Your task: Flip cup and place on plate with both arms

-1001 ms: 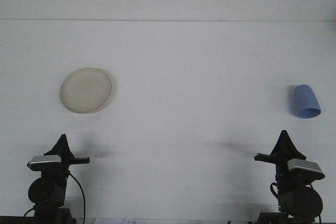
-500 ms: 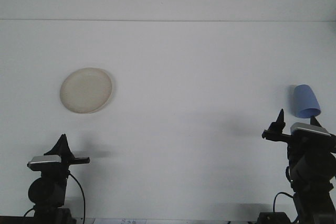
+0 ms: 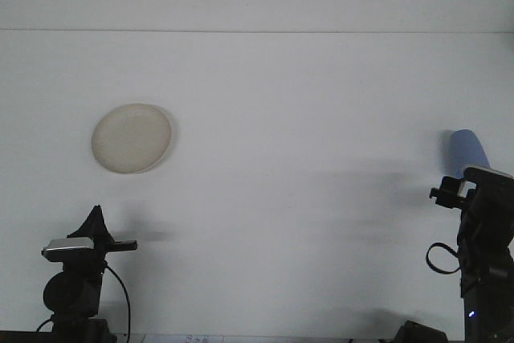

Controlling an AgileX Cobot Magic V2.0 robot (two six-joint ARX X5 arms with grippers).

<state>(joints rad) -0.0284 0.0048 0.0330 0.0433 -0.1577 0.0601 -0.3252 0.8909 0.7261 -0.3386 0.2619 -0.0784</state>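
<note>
Reaching for the blue cup (image 3: 465, 150) at the far right of the white desk (image 3: 289, 118) looks like the step in hand. Sits about halfway up on the right side, well apart from the cream plate (image 3: 131, 138) over on the left, with its lower part hidden behind the right end effector (image 3: 475, 178). Cannot tell from the front view whether that right end effector is open or closed, nor whether it touches the cup yet. The left end effector (image 3: 96, 221) is closed, parked low near the front edge, below the plate and clear of it.

To do this step well: come in slowly and centred on the cup wall, not on the rim, so as not to knock it toward the desk edge. Open wide enough to straddle the body before descending, then close gently, since a light plastic-looking cup probably deforms or slips under a hard squeeze. Grip toward the middle, leaving one end free for the other arm to take during the flip. Lift straight up before carrying it leftward. Keep the left arm ready near the centre for the handover, away from the plate.
</note>
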